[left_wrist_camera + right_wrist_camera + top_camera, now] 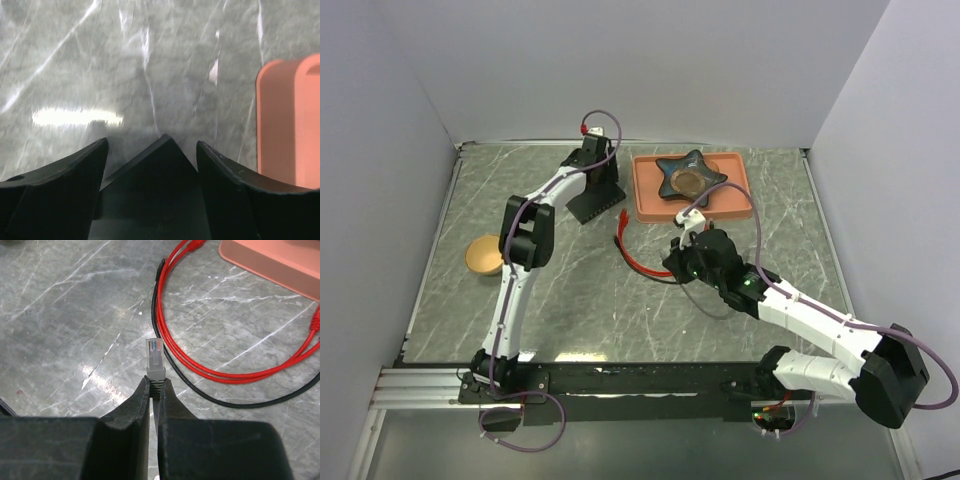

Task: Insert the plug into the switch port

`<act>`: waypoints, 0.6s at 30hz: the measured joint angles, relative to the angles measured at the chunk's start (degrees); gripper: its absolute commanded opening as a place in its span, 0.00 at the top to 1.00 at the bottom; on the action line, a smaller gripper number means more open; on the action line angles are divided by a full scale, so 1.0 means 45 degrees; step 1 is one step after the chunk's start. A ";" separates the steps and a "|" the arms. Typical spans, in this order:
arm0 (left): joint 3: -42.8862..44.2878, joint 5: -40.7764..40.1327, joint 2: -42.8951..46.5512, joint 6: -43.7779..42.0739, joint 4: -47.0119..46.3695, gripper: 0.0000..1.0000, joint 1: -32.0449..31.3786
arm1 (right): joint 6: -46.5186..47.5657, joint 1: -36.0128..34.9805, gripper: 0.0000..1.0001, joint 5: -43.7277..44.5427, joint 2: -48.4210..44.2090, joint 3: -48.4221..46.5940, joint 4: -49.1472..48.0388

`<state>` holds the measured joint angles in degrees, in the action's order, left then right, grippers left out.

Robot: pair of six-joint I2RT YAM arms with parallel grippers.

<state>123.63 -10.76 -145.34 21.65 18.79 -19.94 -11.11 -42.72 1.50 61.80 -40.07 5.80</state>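
one by one, checked both grippers. found the left gripper [152,141] at the far side of the table [570,300], low over the switch [598,203], a flat black box lying just left of the orange tray [642,205]. noted its jaws standing wide, with one corner of the switch between the fingers [60,175] and narrow gaps showing on either side; could not confirm contact. found the right gripper [154,385] near mid-table, closed tight on the plug [154,356], with the clear connector and grey boot sticking out past the fingertips above the marble. recorded plug and switch as well apart, plug not in any port. logged a red cable [200,367] looped on the table ahead of the plug, with a black cable [240,402] running along its outer curve. logged a dark star-shaped dish [690,178] resting in the tray and a round tan bowl [485,256] near the table's left edge.
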 measured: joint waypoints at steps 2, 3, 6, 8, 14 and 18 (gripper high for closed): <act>-0.0777 -0.0019 0.0476 0.0053 -0.0146 0.27 -0.0010 | 0.0000 0.0000 1.00 -0.0117 0.0044 0.0000 0.0083; -0.1253 -0.0044 0.0743 0.0117 -0.0243 0.27 -0.0019 | 0.0000 0.0000 1.00 -0.0160 0.0049 0.0000 0.0151; -0.3172 -0.0199 0.1923 0.0403 -0.0466 0.27 -0.0029 | 0.0000 0.0000 1.00 -0.0223 0.0044 0.0000 0.0335; -0.4362 -0.0311 0.2662 0.0656 -0.0617 0.27 -0.0029 | 0.0000 0.0000 1.00 -0.0282 0.0019 0.0000 0.0481; -0.7349 -0.0491 0.4498 0.1307 -0.1321 0.28 -0.0029 | -0.0078 -0.0039 1.00 -0.0544 -0.0199 -0.0015 0.0831; -0.9447 -0.0588 0.5853 0.1734 -0.1773 0.29 -0.0083 | -0.0136 -0.0476 1.00 -0.0233 -0.0238 -0.0107 0.1282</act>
<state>81.12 -13.41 -119.00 29.45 10.81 -20.32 -11.73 -44.86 0.45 60.73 -40.56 11.57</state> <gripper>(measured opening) 0.719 0.080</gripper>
